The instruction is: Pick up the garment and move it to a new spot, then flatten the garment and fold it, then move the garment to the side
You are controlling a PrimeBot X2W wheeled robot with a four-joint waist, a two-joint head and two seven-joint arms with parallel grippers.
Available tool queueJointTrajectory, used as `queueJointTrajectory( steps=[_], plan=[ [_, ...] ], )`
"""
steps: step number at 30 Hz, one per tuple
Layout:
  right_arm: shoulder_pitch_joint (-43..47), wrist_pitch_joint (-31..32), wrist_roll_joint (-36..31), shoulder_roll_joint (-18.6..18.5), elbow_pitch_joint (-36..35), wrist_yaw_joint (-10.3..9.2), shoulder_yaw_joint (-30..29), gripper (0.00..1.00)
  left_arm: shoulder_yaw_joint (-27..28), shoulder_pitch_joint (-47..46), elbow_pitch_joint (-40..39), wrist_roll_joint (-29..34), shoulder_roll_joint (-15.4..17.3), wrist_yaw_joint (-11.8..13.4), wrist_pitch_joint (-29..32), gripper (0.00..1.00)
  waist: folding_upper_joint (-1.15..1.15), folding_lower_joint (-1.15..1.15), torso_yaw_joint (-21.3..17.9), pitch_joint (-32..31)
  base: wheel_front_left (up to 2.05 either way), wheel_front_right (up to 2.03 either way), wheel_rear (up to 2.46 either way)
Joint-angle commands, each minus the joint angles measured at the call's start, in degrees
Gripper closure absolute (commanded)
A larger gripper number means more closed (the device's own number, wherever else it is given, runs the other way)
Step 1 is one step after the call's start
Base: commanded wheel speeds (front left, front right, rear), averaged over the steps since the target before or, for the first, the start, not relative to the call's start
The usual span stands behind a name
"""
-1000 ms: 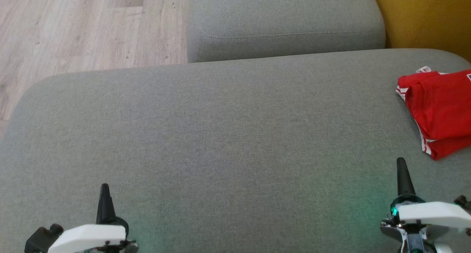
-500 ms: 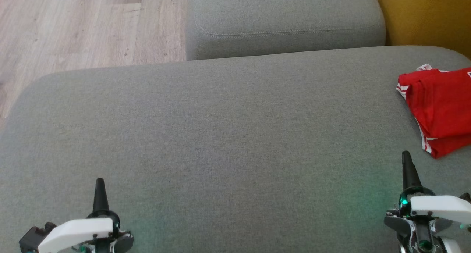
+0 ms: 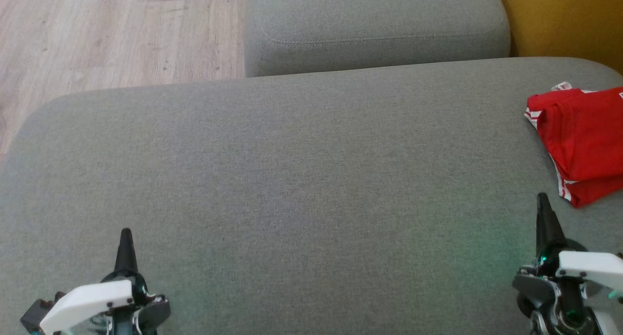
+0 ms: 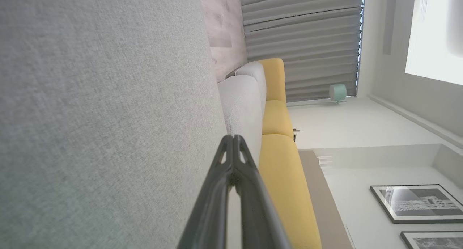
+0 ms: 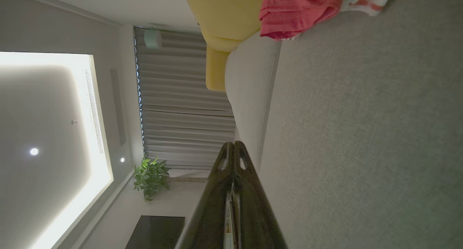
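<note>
A red garment [image 3: 581, 140] with white striped trim lies folded at the right edge of the grey cushion [image 3: 302, 179], partly cut off by the frame. In the right wrist view the garment [image 5: 300, 6] shows at the top. My right gripper [image 3: 541, 198] is shut and empty, its tips a short way in front of and left of the garment, not touching it. My left gripper [image 3: 126, 232] is shut and empty at the lower left, far from the garment. Both wrist views show the left gripper [image 4: 234, 137] and right gripper [image 5: 234, 144] with fingers pressed together above bare fabric.
A second grey cushion [image 3: 375, 28] sits behind the main one. Wooden floor [image 3: 97, 38] lies to the far left, beyond the cushion's rounded edge. A yellow seat [image 3: 564, 18] stands at the back right. The wide middle of the grey cushion is bare fabric.
The view has drifted a little, so cushion and garment sit slightly higher in the picture. Both grippers have shifted slightly outward and stay shut. The garment lies where it was.
</note>
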Motion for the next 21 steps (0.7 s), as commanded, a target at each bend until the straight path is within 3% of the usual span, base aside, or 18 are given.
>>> queueJointTrajectory(
  steps=[1,10,21],
  plan=[
    [-3.2,0.4,1.6,-1.0,-1.8,-0.04,0.8,1.0,2.4,-3.3,-1.4,-1.4,0.8,-0.7,0.5,1.0,0.0,0.0,0.0,0.0,0.0,0.0,0.0],
    [-4.3,1.9,7.6,-0.9,-1.4,-0.04,-0.1,1.0,3.7,-4.6,-0.7,-7.2,0.7,-1.8,2.1,1.0,0.0,0.0,-0.1,0.3,0.0,0.0,0.0],
    [-4.3,2.2,7.3,-0.7,-1.4,-0.04,-0.4,1.0,4.0,-4.7,-0.7,-7.0,0.5,-1.8,2.3,1.0,0.0,0.0,-0.1,0.3,0.0,0.0,0.0]
  ],
)
